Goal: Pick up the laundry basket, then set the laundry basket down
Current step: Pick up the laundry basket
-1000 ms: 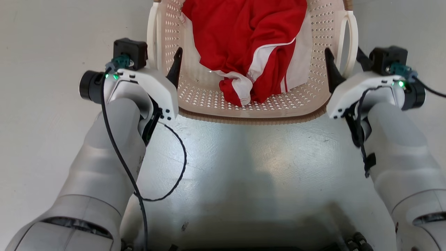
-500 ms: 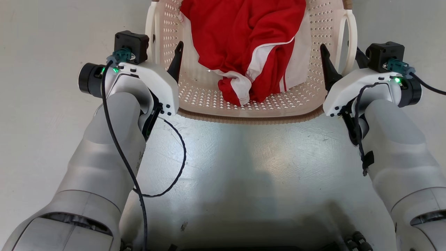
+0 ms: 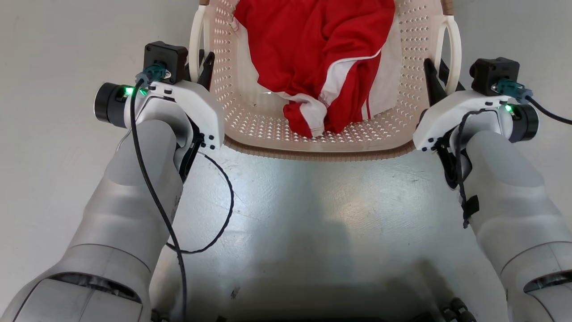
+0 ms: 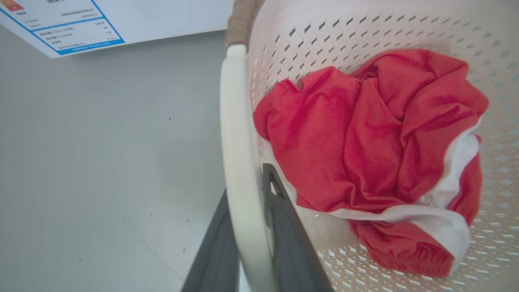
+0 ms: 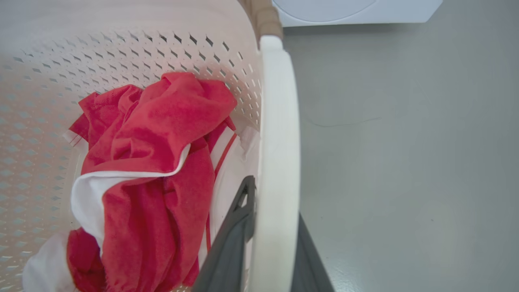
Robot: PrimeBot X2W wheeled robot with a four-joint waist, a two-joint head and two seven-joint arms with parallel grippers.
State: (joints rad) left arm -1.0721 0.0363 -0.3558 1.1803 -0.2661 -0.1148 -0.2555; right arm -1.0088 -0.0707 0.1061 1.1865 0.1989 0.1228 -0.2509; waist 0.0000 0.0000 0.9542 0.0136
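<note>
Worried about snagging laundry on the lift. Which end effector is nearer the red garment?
Right, narrowly. The right end effector grips the right handle, and the red garment has its white edge just inside it. The left end effector grips the left handle, with bare laundry basket wall between.

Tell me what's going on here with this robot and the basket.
The robot is gripping the laundry basket by both side handles. Its left gripper is clamped on the left handle, with a finger on each side of it. Its right gripper holds the right handle the same way. A red and white garment lies crumpled inside the basket. The basket looks to be resting on the grey floor, though I cannot tell for sure whether it is lifted.
</note>
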